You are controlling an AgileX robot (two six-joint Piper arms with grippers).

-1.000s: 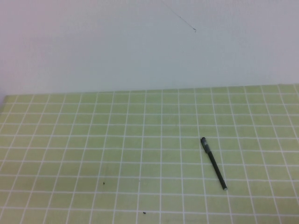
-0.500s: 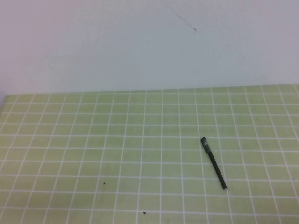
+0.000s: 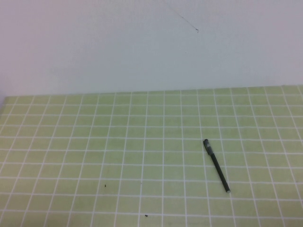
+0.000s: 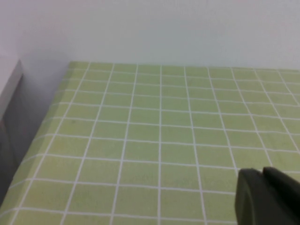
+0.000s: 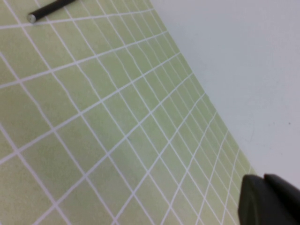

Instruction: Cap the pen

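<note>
Pen (image 3: 217, 165) — thin, black, silvery tip, left gripper (image 4: 269, 197), right gripper (image 5: 269, 199) — jaws closed

Mat (image 3: 94, 156): light green, white grid lines, a couple of tiny dark specks. Wall (image 3: 142, 47): plain white, one thin dark hairline mark near the top. Pen (image 3: 217, 165): black, small silvery tip at the near end. Left gripper (image 4: 267, 197) and right gripper (image 5: 269, 199): dark, near-black, each at its wrist view's corner.

green grid table (image 3: 94, 142) | pen (image 3: 217, 165) lying flat, right side
</note>
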